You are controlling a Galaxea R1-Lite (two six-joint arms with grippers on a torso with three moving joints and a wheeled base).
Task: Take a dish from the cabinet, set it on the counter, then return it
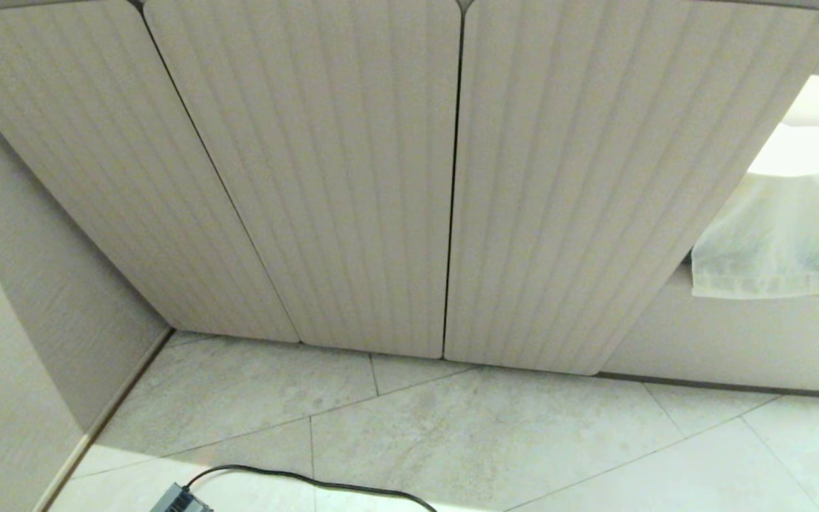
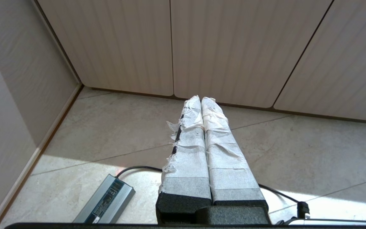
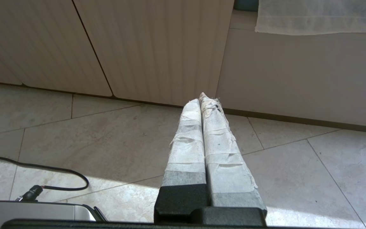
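The cabinet fills the head view with three pale ribbed doors, all closed, standing on a tiled floor. The same closed doors face both wrist cameras. My left gripper hangs low over the floor tiles, short of the doors, its tape-wrapped fingers pressed together and empty. Likewise my right gripper is shut and empty, pointing at the base of the cabinet. Neither gripper appears in the head view. The dish and the counter are out of view.
A silver power brick with a black cable lies on the floor tiles near me. A side wall closes the left. A pale sheer cloth hangs over a ledge at the right, beside a plain panel.
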